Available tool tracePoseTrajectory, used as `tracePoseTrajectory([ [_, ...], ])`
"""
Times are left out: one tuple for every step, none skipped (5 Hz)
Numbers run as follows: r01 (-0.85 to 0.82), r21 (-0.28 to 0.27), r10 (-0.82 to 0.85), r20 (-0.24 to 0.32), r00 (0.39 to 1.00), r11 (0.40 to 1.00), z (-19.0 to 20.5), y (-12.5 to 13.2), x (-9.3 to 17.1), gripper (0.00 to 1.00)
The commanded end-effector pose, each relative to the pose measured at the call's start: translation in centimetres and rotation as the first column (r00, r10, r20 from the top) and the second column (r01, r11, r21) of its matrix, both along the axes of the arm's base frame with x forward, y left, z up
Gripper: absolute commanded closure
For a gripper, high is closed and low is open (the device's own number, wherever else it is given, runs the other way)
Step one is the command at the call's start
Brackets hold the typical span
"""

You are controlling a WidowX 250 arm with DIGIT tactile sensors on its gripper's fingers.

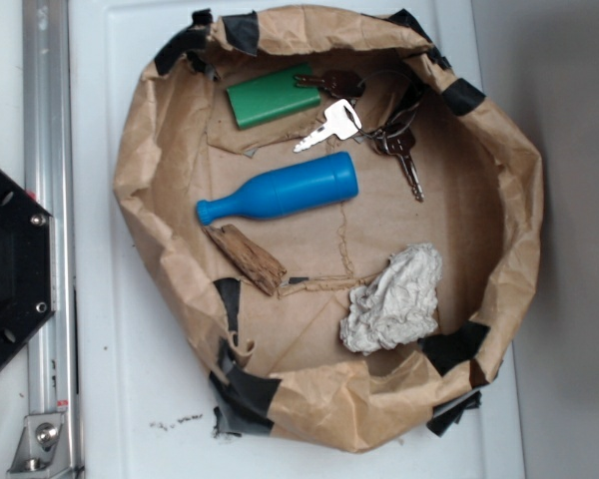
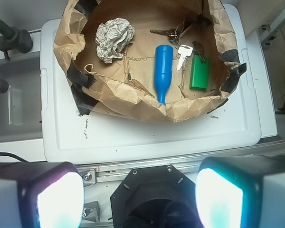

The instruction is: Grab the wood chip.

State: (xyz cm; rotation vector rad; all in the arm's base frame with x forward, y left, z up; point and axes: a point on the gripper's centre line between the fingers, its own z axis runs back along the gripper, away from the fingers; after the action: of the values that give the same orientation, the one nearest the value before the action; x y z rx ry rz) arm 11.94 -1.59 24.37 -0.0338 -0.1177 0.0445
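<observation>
White plastic lid under crumpled brown paper bowl, small dark brown wood chip just beside blue bottle-shaped toy, gripper spread wide, holding nothing.

At the bottom of the frame we see the gripper, its two glowing fingertips set wide apart. Above it, a brown paper nest sits on a white lid. Inside lie a crumpled paper ball at upper left, a blue bottle-shaped toy at centre, keys, and a green block at right.
</observation>
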Motion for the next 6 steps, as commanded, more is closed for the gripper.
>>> tracePoseTrajectory([
  [0.000,0.000,0.000,0.000,1.000,1.000,0.0,0.0,0.0,0.00],
  [0.066,0.074,-0.069,0.039,0.997,0.995,-1.8,2.1,3.6,0.00],
  [0.065,0.062,-0.067,0.027,0.997,0.996,-3.5,4.6,6.3,0.00],
  [0.129,0.065,-0.130,0.009,0.992,0.990,-5.6,4.9,8.9,0.00],
  [0.265,0.010,-0.264,-0.081,0.961,0.964,-8.6,4.3,10.6,0.00],
  [0.271,0.018,-0.266,-0.142,0.954,0.962,-10.4,3.4,11.8,0.00],
])
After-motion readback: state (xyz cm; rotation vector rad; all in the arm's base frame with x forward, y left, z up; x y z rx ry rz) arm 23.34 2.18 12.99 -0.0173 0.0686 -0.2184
